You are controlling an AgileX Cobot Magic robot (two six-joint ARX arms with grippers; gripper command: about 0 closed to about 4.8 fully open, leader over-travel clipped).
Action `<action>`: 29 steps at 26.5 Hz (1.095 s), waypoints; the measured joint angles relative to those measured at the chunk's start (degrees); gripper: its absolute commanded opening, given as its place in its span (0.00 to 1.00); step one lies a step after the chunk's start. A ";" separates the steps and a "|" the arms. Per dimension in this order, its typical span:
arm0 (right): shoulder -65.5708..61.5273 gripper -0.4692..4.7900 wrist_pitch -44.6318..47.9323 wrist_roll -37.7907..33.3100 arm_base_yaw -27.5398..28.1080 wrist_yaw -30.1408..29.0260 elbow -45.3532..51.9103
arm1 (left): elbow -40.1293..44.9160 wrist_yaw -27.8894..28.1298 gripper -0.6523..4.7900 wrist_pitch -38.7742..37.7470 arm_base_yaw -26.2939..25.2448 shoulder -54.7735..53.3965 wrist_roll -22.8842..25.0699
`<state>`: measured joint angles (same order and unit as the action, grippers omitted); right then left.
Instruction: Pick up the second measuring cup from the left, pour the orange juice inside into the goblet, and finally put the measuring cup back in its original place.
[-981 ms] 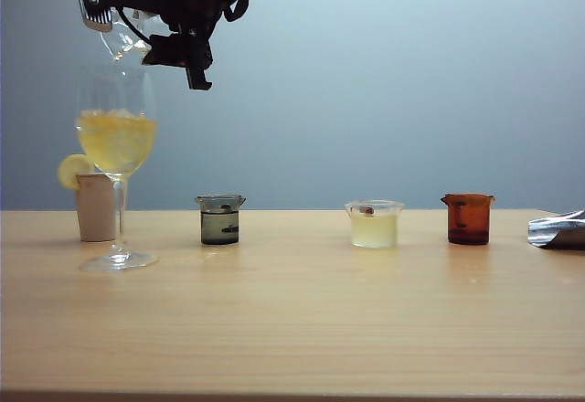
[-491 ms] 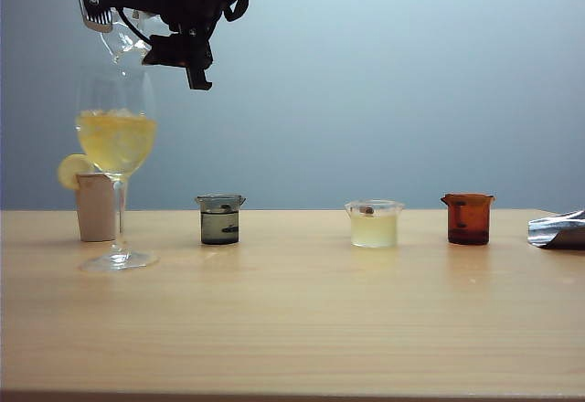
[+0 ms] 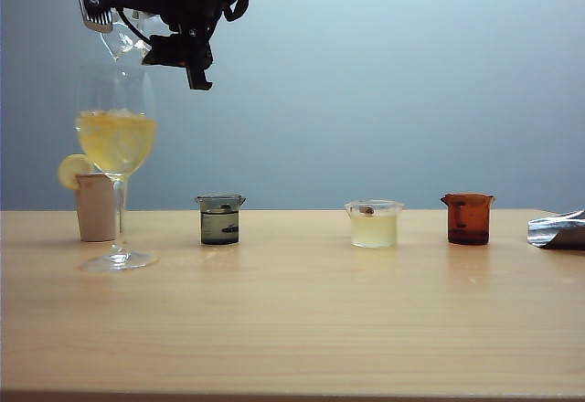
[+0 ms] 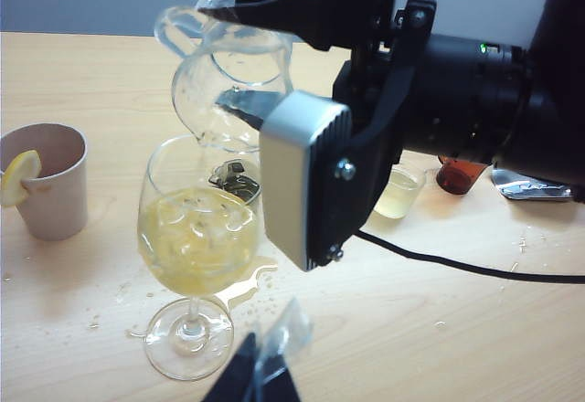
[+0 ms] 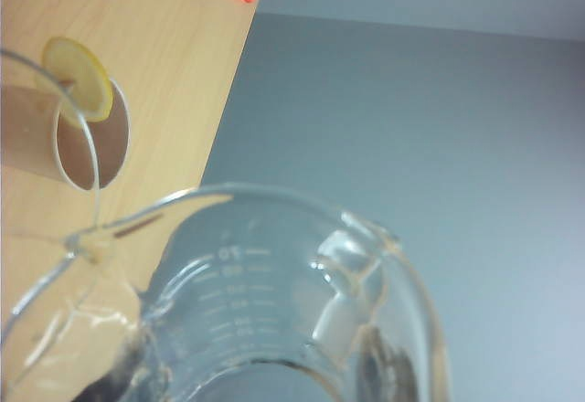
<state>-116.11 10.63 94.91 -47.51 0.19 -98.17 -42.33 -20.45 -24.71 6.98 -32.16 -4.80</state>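
My right gripper point(image 3: 151, 38) hangs at the upper left, shut on the clear measuring cup point(image 3: 126, 41), which is tipped with its lip over the goblet point(image 3: 115, 137). From the left wrist view the measuring cup point(image 4: 228, 73) looks empty, pinched between the right gripper's point(image 4: 242, 55) two fingers, straight above the goblet point(image 4: 196, 238). Golden orange juice point(image 4: 196, 242) with ice fills the lower bowl. In the right wrist view the measuring cup point(image 5: 274, 311) fills the space between the right gripper's point(image 5: 256, 375) fingers. My left gripper point(image 4: 260, 375) hovers high above the table, its fingers together and holding nothing.
A paper cup with a lemon slice point(image 3: 95, 206) stands just behind the goblet. Along the table point(image 3: 292, 311) stand a dark-grey beaker point(image 3: 219, 219), a pale-yellow cup point(image 3: 373, 224) and an amber cup point(image 3: 469, 218). Crumpled foil point(image 3: 558, 230) lies at the right edge. Spilled drops point(image 4: 247, 283) surround the goblet's foot.
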 measured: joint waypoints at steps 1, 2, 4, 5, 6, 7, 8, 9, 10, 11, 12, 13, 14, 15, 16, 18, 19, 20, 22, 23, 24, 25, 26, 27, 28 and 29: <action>0.00 0.09 0.00 -1.16 0.00 -0.11 0.00 | 0.00 0.00 0.11 0.00 0.00 0.00 0.00; 0.00 0.09 0.00 -2.54 0.00 -0.20 0.00 | 0.00 0.00 0.11 0.00 0.00 0.02 0.00; 0.00 0.09 0.00 -6.21 0.00 -0.22 0.00 | 0.00 0.00 0.11 0.00 0.00 0.00 0.00; 0.00 0.09 0.02 -10.78 0.00 -0.24 0.00 | 0.00 0.00 0.11 0.00 0.00 0.02 0.00; 0.00 0.09 0.02 -13.46 0.00 -0.24 0.00 | 0.00 0.00 0.11 0.00 0.00 0.02 0.00; 0.00 0.09 0.02 -18.08 0.02 -0.24 0.00 | 0.00 0.00 0.11 0.00 0.00 0.00 0.00; 0.00 0.09 0.02 -21.05 0.02 -0.24 0.00 | 0.00 0.00 0.11 0.00 0.00 0.02 0.00; 0.00 0.09 0.02 -23.78 0.04 -0.24 0.00 | 0.00 0.00 0.11 0.00 0.00 0.00 0.00; 0.00 0.09 0.02 -28.30 0.09 -0.26 0.00 | 0.00 0.00 0.11 0.00 0.00 0.00 0.00; 0.00 0.09 0.02 -32.04 0.17 -0.26 0.00 | 0.00 0.00 0.11 0.00 0.00 0.00 0.00; 0.00 0.09 0.02 -34.32 0.22 -0.24 0.00 | 0.00 0.00 0.11 0.00 0.00 0.00 0.00; 0.00 0.09 0.15 -38.71 0.37 -0.28 0.00 | 0.00 0.00 0.11 0.00 0.00 0.02 0.00; 0.00 0.09 0.37 -40.52 0.52 -0.55 0.00 | 0.00 0.00 0.11 0.00 0.00 0.00 0.00; 0.02 0.09 0.74 -42.93 0.85 -1.84 0.00 | 0.00 0.00 0.11 0.00 0.00 0.00 0.00; 0.04 0.09 1.14 -44.72 1.07 -2.73 0.00 | 0.00 0.00 0.11 0.00 0.00 0.02 0.00; 0.44 0.09 1.51 -48.92 2.03 -4.31 0.02 | 0.00 0.00 0.11 -0.02 0.00 -0.02 0.00; 0.83 0.09 1.57 -50.99 2.38 -4.55 0.02 | 0.00 0.00 0.11 -0.04 0.00 0.02 0.00; 1.31 0.09 1.73 -52.96 3.04 -4.55 0.02 | 0.00 0.00 0.11 -0.02 0.00 0.04 0.00; 2.16 0.09 1.90 -55.84 4.20 -4.79 0.00 | 0.00 0.00 0.11 -0.15 0.00 0.02 0.00; 2.75 0.09 2.19 -57.42 4.70 -4.79 -0.02 | 0.00 0.00 0.11 -0.20 0.00 0.02 0.00; 3.17 0.09 2.25 -58.60 5.38 -4.72 -0.02 | 0.00 0.00 0.11 -0.20 0.00 0.00 0.00; 3.63 0.09 2.25 -60.08 6.21 -4.83 -0.02 | 0.00 0.00 0.11 -0.26 0.00 0.00 0.00; 4.07 0.09 2.25 -61.37 6.84 -4.81 -0.02 | 0.00 0.00 0.11 -0.33 0.00 0.02 0.00; 4.39 0.09 2.23 -62.25 7.41 -4.63 -0.02 | 0.00 0.00 0.11 -0.37 0.00 0.04 0.00; 4.63 0.09 2.23 -63.12 8.04 -4.55 -0.02 | 0.00 0.02 0.11 -0.42 0.00 0.00 0.00; 4.85 0.09 2.16 -63.91 8.70 -4.46 -0.02 | 0.00 0.00 0.11 -0.44 0.00 0.00 0.00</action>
<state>-111.26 12.80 31.00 -38.81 -4.27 -98.19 -42.33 -20.45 -25.15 6.98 -32.16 -4.80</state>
